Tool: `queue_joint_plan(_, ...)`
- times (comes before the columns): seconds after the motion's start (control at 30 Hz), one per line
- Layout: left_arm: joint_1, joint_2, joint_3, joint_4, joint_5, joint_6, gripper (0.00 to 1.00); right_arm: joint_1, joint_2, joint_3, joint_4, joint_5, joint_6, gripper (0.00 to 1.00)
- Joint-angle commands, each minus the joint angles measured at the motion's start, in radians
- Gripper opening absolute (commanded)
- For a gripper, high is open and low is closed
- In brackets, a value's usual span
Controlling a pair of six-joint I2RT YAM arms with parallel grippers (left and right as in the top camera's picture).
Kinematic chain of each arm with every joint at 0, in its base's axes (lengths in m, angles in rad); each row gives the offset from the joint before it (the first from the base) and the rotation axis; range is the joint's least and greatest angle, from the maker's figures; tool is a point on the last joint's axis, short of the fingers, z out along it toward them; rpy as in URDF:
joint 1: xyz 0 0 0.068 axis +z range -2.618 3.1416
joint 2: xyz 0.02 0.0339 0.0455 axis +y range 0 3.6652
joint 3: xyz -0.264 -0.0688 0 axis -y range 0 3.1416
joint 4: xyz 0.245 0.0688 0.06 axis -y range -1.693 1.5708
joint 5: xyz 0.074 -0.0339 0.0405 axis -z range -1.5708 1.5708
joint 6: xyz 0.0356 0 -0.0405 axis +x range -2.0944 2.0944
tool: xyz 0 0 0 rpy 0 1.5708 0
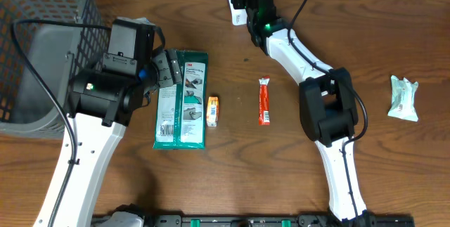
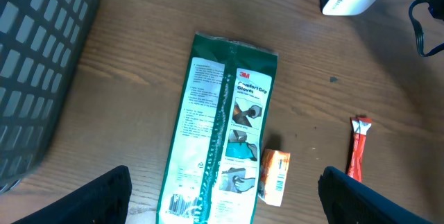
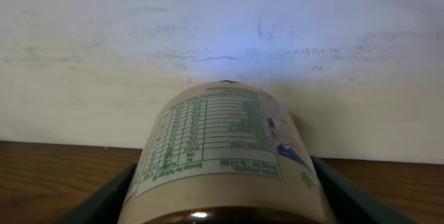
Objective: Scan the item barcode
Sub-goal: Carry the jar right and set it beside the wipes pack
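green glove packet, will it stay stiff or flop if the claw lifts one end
Probably floppy: the green glove packet looks like thin glossy film with a crinkled centre seam, so one end lifted would likely sag. Lying flat, it should slide, not roll. A push may nudge the small orange box beside it.

A dark brown wooden table point(image 1: 239, 178) with a fine lengthwise grain fills nearly the whole overhead view. A thin pale strip runs along the top edge of that frame, where the tabletop ends. In the upper left corner stands a grey mesh basket point(image 1: 77, 2), its wall of square openings also filling the left edge of the left wrist view. In the right wrist view an off-white wall point(image 3: 104, 37), scuffed and faintly streaked, rises behind the table's far edge. A soft bluish-white glow point(image 3: 222, 47) lies on it at centre. The lighting is even, with soft shadows.
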Motion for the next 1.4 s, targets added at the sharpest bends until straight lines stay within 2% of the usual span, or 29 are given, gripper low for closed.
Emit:
queue_joint_plan(0.0, 0.005, 0.003, 0.016, -0.002, -0.013, 0.01, 0.86, -0.011, 0.011, 0.01, 0.014, 0.0, -0.007, 0.13)
queue_joint_plan(0.17, 0.005, 0.002, 0.016, -0.002, -0.013, 0.01, 0.86, -0.011, -0.013, 0.011, 0.019, -0.003, -0.007, 0.13)
queue_joint_plan(0.33, 0.005, 0.003, 0.016, -0.002, -0.013, 0.01, 0.86, -0.011, -0.124, 0.011, -0.056, -0.016, -0.007, 0.11)
queue_joint_plan(0.53, 0.005, 0.003, 0.016, -0.002, -0.013, 0.01, 0.86, -0.015, -0.344, 0.011, -0.352, -0.058, -0.007, 0.09)
queue_joint_plan(0.87, 0.005, 0.002, 0.016, -0.002, -0.013, 0.01, 0.86, -0.08, -0.644, 0.011, -1.022, -0.058, -0.006, 0.1)
queue_joint_plan(1.17, 0.005, 0.003, 0.016, -0.002, -0.013, 0.01, 0.86, -0.251, -0.674, 0.006, -1.477, -0.058, 0.023, 0.12)
queue_joint_plan(1.37, 0.005, 0.003, 0.016, -0.002, -0.013, 0.01, 0.86, -0.392, -0.645, -0.054, -1.572, -0.058, 0.023, 0.07)
